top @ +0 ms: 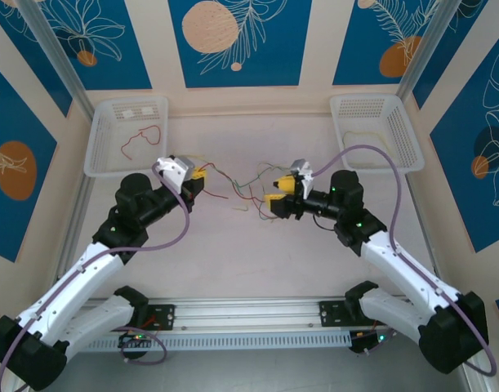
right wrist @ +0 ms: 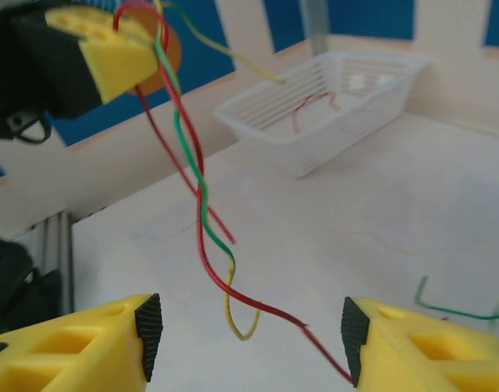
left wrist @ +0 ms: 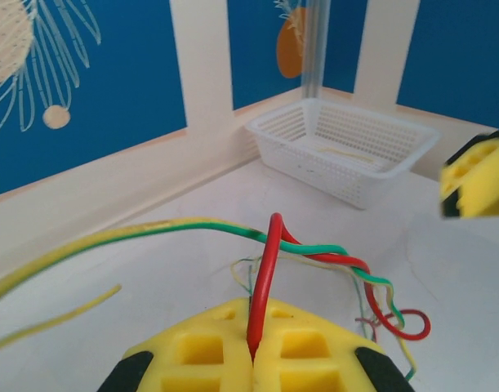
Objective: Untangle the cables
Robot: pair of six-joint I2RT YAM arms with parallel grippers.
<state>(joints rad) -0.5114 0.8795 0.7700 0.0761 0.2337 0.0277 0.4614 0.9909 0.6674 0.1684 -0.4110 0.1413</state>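
While the left gripper [left wrist: 253, 355] pinches the red cable [left wrist: 265, 278] between its closed yellow fingers, the right gripper [right wrist: 245, 327] stands wide and holds nothing, one finger on either side of the hanging twist. The tangle [top: 241, 189] trails over the middle of the table [top: 233, 261], between the two grippers. Below the left gripper's pinch, the red cable and the green cable [left wrist: 233, 229] wind round each other. One loose red wire [top: 143, 139] lies in the left basket [top: 92, 151] and a pale wire [top: 365, 135] in the right basket [top: 412, 143] (both look already sorted).

For this step you take one strand only. Aim the right gripper at the green cable low on the twist, where it seems to part from the red, not at a crossing. Close gently, since wire this thin probably slips or kinks. Draw slowly away from the left gripper so the turns unwind rather than tighten. If both colours sit between the fingers, release and re-aim.
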